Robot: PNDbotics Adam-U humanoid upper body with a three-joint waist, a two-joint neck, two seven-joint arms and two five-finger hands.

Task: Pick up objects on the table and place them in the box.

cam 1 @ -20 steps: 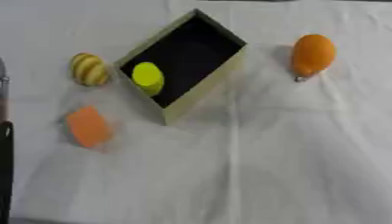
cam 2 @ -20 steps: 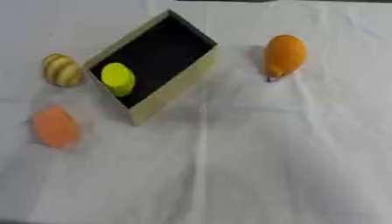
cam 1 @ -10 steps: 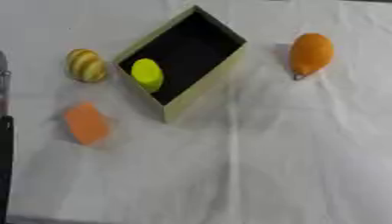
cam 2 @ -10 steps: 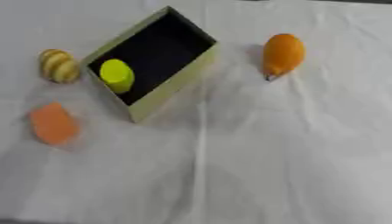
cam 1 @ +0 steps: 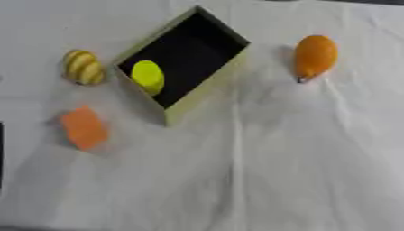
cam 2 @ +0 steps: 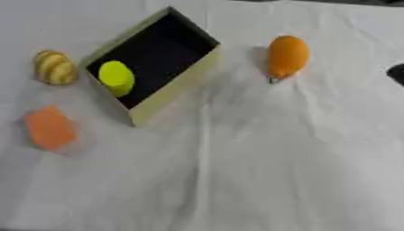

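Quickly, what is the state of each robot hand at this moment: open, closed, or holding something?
Left robot hand: not visible in either view, so it cannot be told.
Right robot hand: only a dark shape shows at the right edge; state cannot be told.

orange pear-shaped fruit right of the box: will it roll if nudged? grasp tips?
The orange fruit looks rounded and tapered, lying on its side on the white cloth, so a nudge would probably roll it in a curve. Its smooth skin may slip; grasp across the wider middle. The box is close by.
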